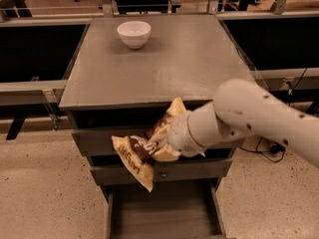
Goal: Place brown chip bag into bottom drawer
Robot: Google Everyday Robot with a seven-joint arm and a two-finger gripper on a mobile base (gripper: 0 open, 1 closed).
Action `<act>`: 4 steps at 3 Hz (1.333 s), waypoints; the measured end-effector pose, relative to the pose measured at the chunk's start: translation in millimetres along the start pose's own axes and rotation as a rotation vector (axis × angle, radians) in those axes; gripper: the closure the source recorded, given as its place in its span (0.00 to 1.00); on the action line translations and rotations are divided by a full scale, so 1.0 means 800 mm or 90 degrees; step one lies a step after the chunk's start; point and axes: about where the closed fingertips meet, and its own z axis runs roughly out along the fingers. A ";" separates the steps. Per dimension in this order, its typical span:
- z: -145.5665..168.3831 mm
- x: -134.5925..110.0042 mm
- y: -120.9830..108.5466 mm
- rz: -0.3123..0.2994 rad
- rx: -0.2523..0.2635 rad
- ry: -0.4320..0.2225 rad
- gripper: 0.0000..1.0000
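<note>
The brown chip bag (pixel 142 151), dark brown and cream-yellow, hangs in the air in front of the cabinet's upper drawer fronts, above the open bottom drawer. My gripper (pixel 164 146) is at the end of the white arm, which reaches in from the right, and it holds the bag by its right part. The fingers are hidden behind the bag and the wrist. The bottom drawer (pixel 159 213) is pulled out at the foot of the cabinet, a shallow grey tray with thin side walls. Its inside looks empty.
A white bowl (pixel 134 33) stands at the back of the grey cabinet top (pixel 164 63). Two closed drawer fronts (pixel 99 143) sit above the open one. Dark desks and rails flank the cabinet. Speckled floor (pixel 45 193) lies to either side.
</note>
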 end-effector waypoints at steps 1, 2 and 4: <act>0.035 0.107 0.033 0.133 0.036 0.015 1.00; 0.075 0.208 0.083 0.245 0.047 0.021 1.00; 0.086 0.229 0.086 0.251 0.041 0.014 1.00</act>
